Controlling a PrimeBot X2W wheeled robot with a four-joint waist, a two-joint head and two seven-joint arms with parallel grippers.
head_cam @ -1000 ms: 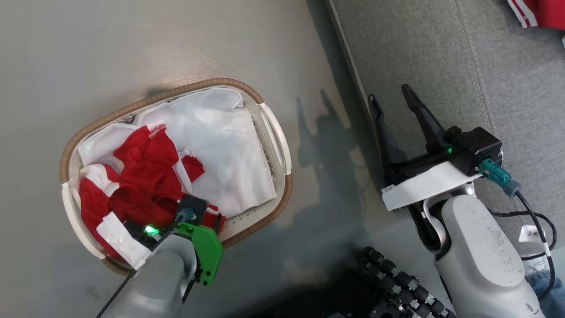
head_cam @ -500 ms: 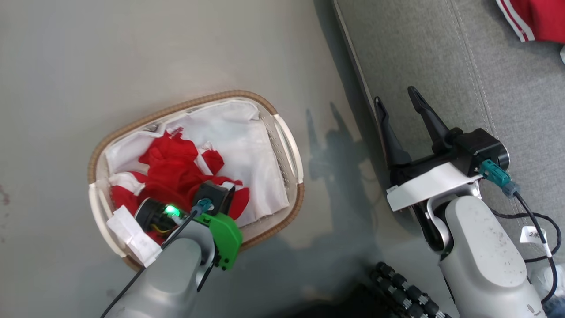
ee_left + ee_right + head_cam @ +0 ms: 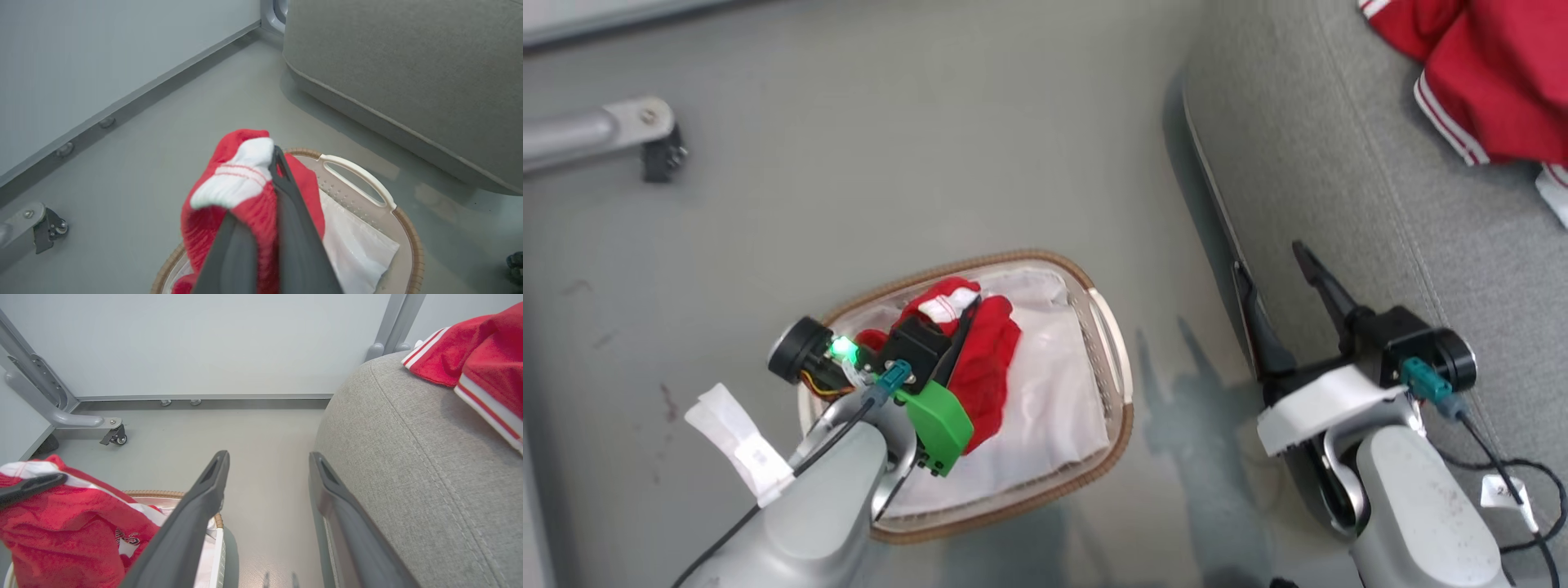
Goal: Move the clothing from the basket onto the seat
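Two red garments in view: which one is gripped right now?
The red garment over the basket, pinched in the shut left gripper. The other garment lies loose on the seat, touched by no gripper.

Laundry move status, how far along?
Done: a red garment lies on the seat. In hand: the left gripper is shut on a second garment, raised over the basket. Left: carry it to the seat and release; the right gripper hangs open, empty.
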